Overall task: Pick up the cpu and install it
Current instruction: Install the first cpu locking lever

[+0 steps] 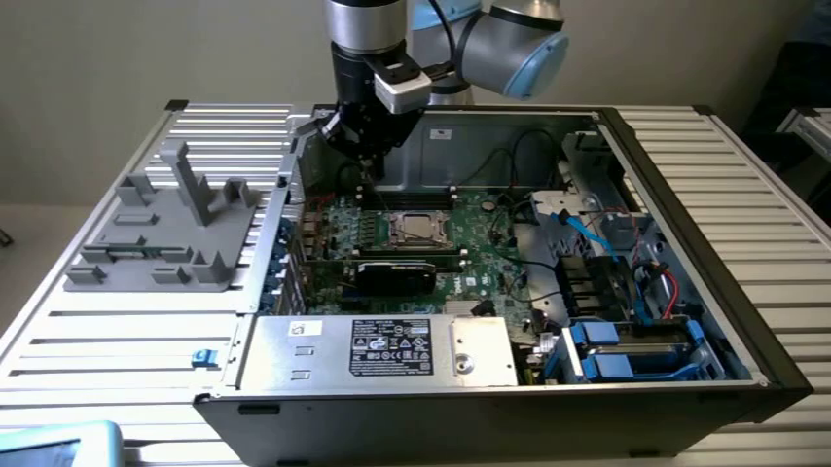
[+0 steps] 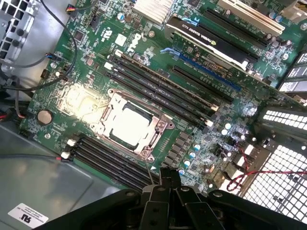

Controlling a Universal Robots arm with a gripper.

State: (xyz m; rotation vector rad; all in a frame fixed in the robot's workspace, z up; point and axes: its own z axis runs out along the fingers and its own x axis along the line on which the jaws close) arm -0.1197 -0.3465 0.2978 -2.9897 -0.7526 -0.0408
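The cpu point(image 1: 415, 230) point(image 2: 130, 125), a shiny silver square, lies flat inside the metal-framed socket point(image 2: 158, 128) on the green motherboard point(image 1: 487, 255) of an open computer case. My gripper point(image 1: 373, 167) point(image 2: 168, 178) hangs above the board, a little beyond the socket toward the case's far wall and off to the exterior view's left. Its fingers are shut together with nothing between them. It does not touch the cpu.
Dark memory slots point(image 2: 158, 86) flank the socket, and a black graphics card point(image 1: 396, 274) stands in front of it. A power supply point(image 1: 377, 347) fills the case's near side, with blue drive bays point(image 1: 624, 350) and cables to the exterior view's right. A grey plastic fixture point(image 1: 169, 229) sits on the table outside the case.
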